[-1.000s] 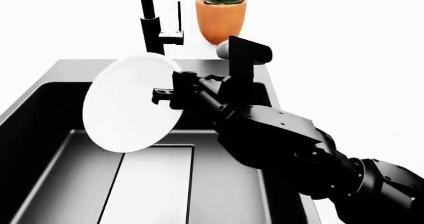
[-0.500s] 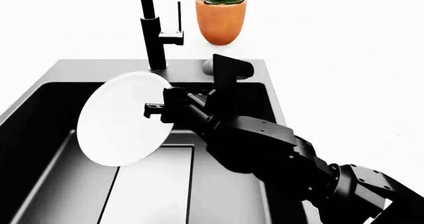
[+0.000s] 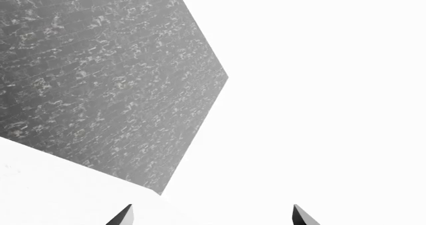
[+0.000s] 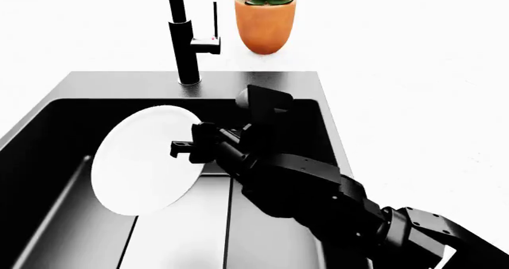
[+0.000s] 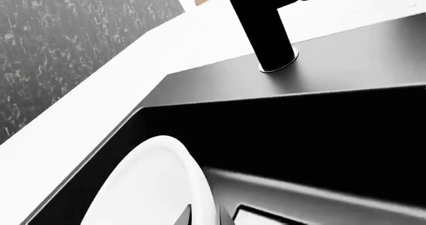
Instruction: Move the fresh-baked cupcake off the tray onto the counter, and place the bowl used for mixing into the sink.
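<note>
My right gripper (image 4: 185, 150) is shut on the rim of the white bowl (image 4: 143, 160) and holds it tilted on edge inside the black sink (image 4: 56, 108), above the drain plate (image 4: 183, 227). In the right wrist view the bowl's rim (image 5: 199, 185) runs between my fingertips (image 5: 187, 218), with the sink's back wall and the faucet base (image 5: 266, 45) beyond. My left gripper (image 3: 211, 217) is open and empty over the white counter (image 3: 319, 85); it does not show in the head view. The cupcake and the tray are out of view.
The tall black faucet (image 4: 181, 36) stands at the sink's back edge. An orange pot with a green plant (image 4: 266, 19) stands behind the sink on the counter (image 4: 413, 72). A grey speckled floor (image 3: 100, 75) shows past the counter's edge.
My right arm has lowered the bowl into the sink and slightly toward me. The grip on the rim is unchanged.
</note>
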Robot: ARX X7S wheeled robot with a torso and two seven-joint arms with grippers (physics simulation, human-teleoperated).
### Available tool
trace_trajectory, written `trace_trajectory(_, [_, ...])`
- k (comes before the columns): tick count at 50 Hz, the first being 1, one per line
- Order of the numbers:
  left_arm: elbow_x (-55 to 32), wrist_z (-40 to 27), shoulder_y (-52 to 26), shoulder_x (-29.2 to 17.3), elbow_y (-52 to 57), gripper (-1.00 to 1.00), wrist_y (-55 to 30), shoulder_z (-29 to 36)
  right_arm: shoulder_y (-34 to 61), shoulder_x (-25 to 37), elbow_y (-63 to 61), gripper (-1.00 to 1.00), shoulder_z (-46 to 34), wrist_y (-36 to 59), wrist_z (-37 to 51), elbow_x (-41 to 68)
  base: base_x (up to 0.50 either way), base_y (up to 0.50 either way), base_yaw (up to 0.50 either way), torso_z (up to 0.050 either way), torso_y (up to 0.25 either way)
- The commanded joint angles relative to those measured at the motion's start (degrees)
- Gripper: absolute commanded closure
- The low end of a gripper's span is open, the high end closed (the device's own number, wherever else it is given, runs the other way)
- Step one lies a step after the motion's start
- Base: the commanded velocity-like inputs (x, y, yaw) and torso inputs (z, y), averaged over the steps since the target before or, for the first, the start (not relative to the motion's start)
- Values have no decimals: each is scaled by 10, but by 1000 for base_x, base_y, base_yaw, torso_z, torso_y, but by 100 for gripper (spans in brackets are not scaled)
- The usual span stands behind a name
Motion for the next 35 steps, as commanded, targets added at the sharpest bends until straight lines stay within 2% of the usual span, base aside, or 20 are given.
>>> trace_trajectory(1, [-2,-1,0,0,1,-100,-1,-3,-4,-7,3,100,0,8,-17,-3,0,0,0,0,0])
trace_trajectory(35, [0,2,-7,2,-1,-100,-4,1,-21,-36,54,100,-28,25,-58,-5,0,0,0,0,0])
